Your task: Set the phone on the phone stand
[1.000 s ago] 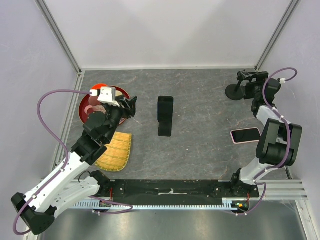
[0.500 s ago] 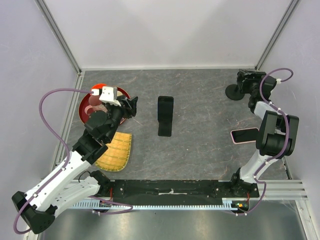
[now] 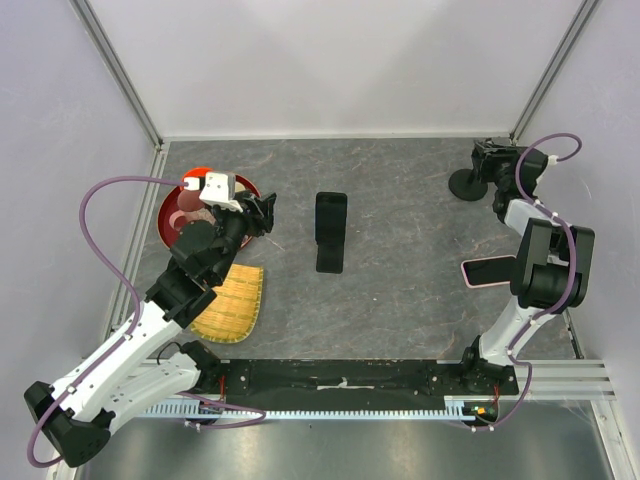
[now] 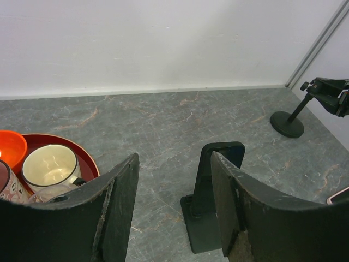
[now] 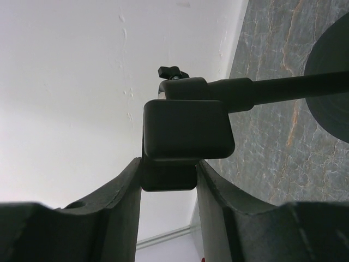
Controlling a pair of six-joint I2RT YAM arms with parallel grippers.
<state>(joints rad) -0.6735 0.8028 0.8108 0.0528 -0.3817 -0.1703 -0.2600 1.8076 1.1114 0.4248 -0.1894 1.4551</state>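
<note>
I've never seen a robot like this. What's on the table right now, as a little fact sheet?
phone: pink-edged, flat beside the right arm
clamp stand: round base, far right corner
black stand: upright, table centre
right gripper: fingers either side of the clamp stand's head, grip unclear
left gripper: open, empty
red tray: holds cups, left side
woven mat: in front of the tray

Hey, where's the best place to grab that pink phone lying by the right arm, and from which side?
Probably across its two long edges, near the exposed left end, coming straight down from above. The phone lies flat, screen up, on the table, and its right end is hidden by the right arm.
</note>
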